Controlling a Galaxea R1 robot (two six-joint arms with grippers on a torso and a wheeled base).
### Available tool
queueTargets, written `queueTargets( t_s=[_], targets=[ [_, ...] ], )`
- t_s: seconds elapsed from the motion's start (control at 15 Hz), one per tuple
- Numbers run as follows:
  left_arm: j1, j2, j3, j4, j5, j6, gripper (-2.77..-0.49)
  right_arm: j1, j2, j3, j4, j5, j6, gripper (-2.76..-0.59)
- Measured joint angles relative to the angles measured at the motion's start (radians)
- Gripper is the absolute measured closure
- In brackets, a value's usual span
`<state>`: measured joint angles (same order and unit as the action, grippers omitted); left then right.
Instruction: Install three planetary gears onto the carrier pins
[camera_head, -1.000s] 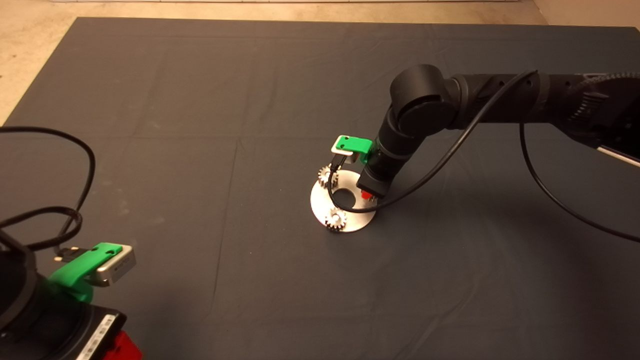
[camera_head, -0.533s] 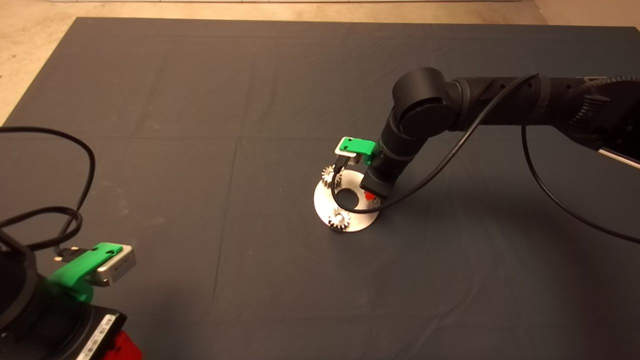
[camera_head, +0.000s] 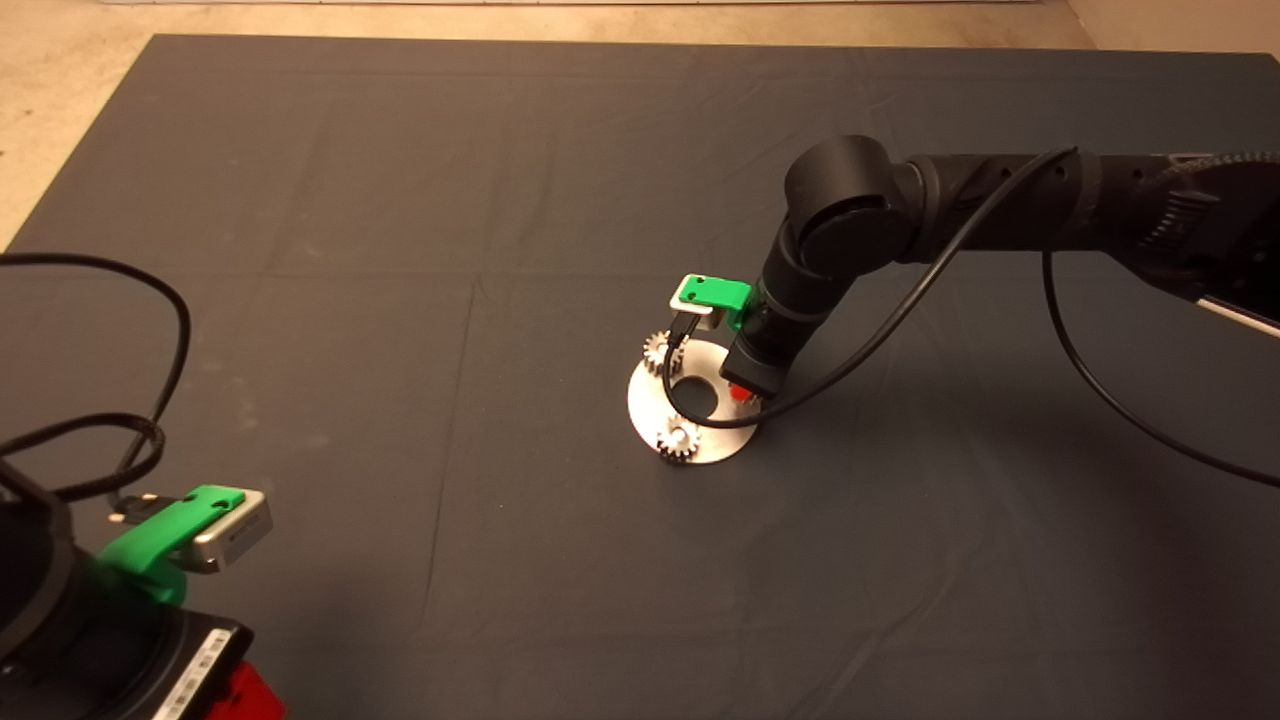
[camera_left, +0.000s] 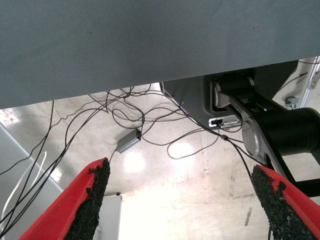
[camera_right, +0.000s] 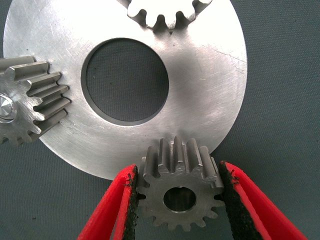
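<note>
Gear (camera_right: 179, 192) pinched between my right gripper's (camera_right: 178, 200) pads (camera_right: 131, 202), one pad on each flank of the teeth, bore facing the wrist camera and looking dark. It hangs over the disc's (camera_right: 210, 65) rim on the side nearest my fingers; I cannot tell from either view whether it is seated on a pin or touching the plate. Two other gears are on the disc: one (camera_right: 27, 100) with a silvery pin end (camera_right: 5, 107) showing in its centre, another (camera_right: 167, 12) at the far rim, mostly cut off by the frame edge. In the head view the disc (camera_head: 722, 443) lies mid-mat (camera_head: 400, 200) with both gears (camera_head: 678, 440) (camera_head: 656, 348) overhanging its edge; my right arm (camera_head: 840, 215) covers the third. My left gripper (camera_left: 182, 200) is parked at the mat's near left corner, fingers (camera_left: 92, 192) spread wide, nothing between them, only floor and cables (camera_left: 145, 115) behind.
</note>
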<state>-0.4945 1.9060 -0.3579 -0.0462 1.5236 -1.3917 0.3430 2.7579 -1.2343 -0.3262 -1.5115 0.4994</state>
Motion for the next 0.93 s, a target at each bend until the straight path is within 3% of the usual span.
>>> queueTargets(
  t_s=[0.2,0.6,0.67,0.8,0.87,0.93],
  targets=[
    [0.0,0.0,0.0,0.0,0.0,0.0,-2.02,0.0,0.001,0.01,0.0,-0.014,0.0,-1.16],
    [0.0,0.0,0.0,0.0,0.0,0.0,-2.02,0.009,0.001,0.062,0.0,-0.015,0.036,-1.36],
    [0.0,0.0,0.0,0.0,0.0,0.0,-2.02,0.025,0.001,0.072,0.001,-0.014,0.054,-1.44],
    [0.0,0.0,0.0,0.0,0.0,0.0,-2.02,0.107,-0.002,0.095,0.012,-0.015,0.11,-1.44],
    [0.0,0.0,0.0,0.0,0.0,0.0,-2.07,0.161,-0.007,0.105,0.024,-0.014,0.156,-1.48],
    [0.0,0.0,0.0,0.0,0.0,0.0,-2.1,0.19,-0.013,0.113,0.038,-0.014,0.197,-1.53]
  ],
)
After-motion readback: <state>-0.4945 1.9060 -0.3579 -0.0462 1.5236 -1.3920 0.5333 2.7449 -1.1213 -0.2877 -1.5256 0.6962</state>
